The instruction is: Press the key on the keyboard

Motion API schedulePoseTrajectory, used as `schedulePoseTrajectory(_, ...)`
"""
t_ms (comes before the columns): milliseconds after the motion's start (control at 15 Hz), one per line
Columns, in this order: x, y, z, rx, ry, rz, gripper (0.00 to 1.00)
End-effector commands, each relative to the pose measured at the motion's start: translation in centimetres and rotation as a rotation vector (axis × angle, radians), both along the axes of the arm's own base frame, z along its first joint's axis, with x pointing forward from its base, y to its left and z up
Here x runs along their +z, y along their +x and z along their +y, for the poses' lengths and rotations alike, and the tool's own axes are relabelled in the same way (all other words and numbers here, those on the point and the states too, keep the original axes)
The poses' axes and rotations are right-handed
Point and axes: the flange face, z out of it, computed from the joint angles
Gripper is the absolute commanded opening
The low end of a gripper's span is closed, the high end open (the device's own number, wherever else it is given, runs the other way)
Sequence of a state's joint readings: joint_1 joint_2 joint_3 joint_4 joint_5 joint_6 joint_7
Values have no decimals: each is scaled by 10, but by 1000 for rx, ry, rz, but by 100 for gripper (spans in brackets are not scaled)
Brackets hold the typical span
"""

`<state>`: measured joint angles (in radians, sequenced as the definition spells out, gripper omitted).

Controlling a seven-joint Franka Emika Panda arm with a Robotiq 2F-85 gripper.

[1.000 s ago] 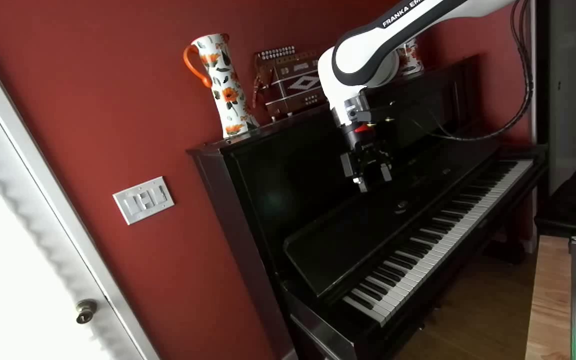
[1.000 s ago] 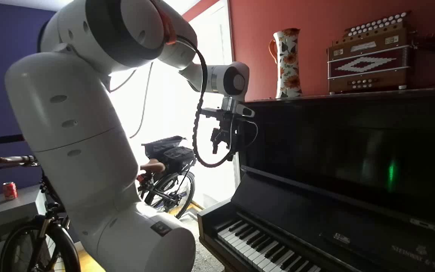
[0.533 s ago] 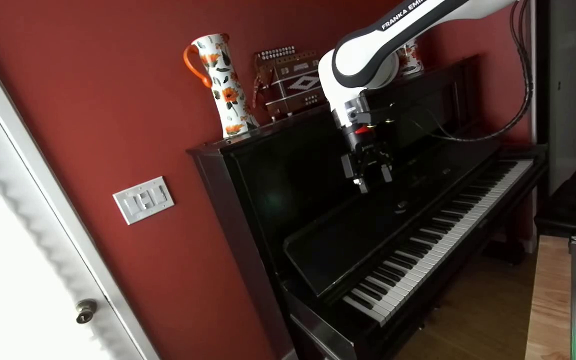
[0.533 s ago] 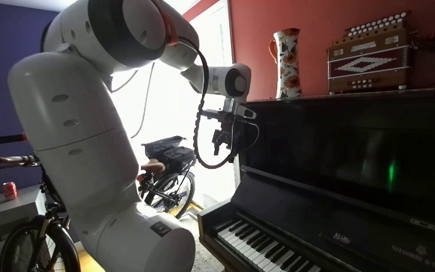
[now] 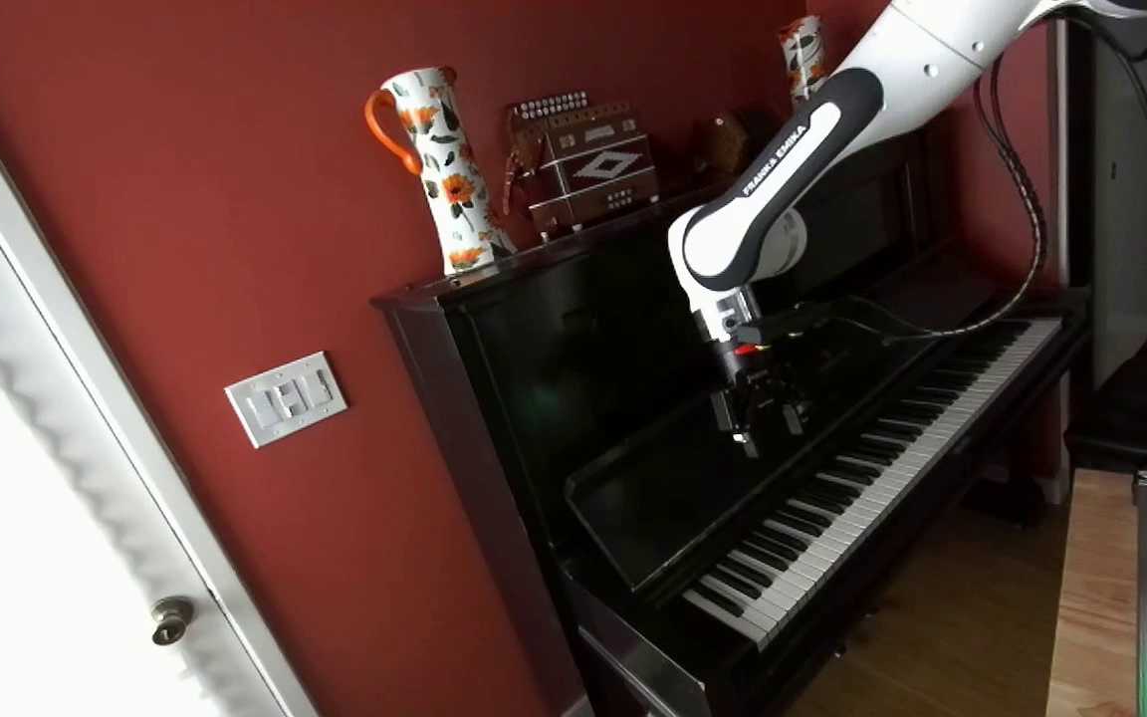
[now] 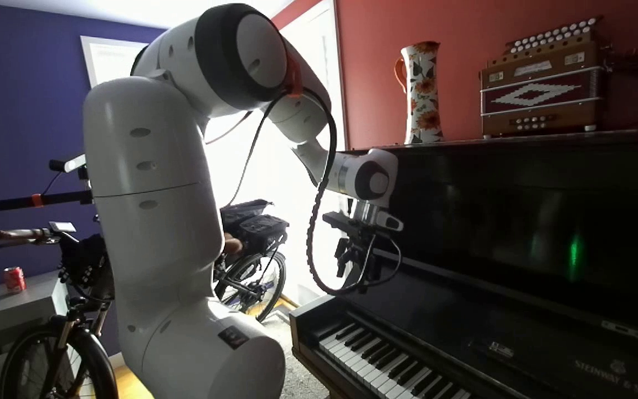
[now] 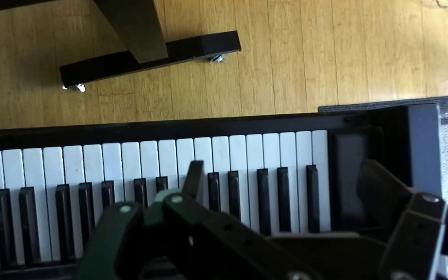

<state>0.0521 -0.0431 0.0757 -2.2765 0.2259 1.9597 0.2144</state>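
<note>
Nothing looked pressed yet tbh: pincer (image 5: 773, 434) hung spread, keyboard (image 5: 877, 485) below at its 4 o'clock in an exterior view; lowering and pressing were left.

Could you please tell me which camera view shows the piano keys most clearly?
The wrist view: the keys look largest there, seen from above, though the tool covers some. Both exterior views show them smaller and slanted.

White arm (image 6: 147, 221) with black joint bands (image 6: 216, 61), FRANKA EMIKA lettering (image 5: 775, 159), dark cable (image 6: 309, 244), black gripper (image 5: 772, 432).
</note>
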Motion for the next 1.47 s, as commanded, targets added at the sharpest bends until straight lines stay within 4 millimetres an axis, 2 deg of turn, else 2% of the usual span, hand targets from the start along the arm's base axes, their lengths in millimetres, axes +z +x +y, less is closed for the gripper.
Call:
schedulePoseTrajectory(0, -54, -14, -28, 14, 15, 38, 100)
schedulePoseTrajectory(267, -101, -31, -48, 52, 55, 40, 100)
schedulePoseTrajectory(533, -134, -41, -56, 68, 76, 9, 100)
schedulePoseTrajectory(600, -121, -37, -52, 74, 44, 27, 100)
schedulePoseTrajectory(733, -131, -40, -53, 75, 56, 24, 100)
schedulePoseTrajectory(1000, -135, -39, -53, 87, 52, 4, 100)
schedulePoseTrajectory(1200, -145, -45, -60, 98, 7, -19, 100)
schedulePoseTrajectory(1267, -149, -47, -62, 104, 2, -36, 75)
schedulePoseTrajectory(1333, -151, -49, -64, 104, -1, -49, 75)
schedulePoseTrajectory(1400, -154, -51, -63, 97, -12, -67, 66)
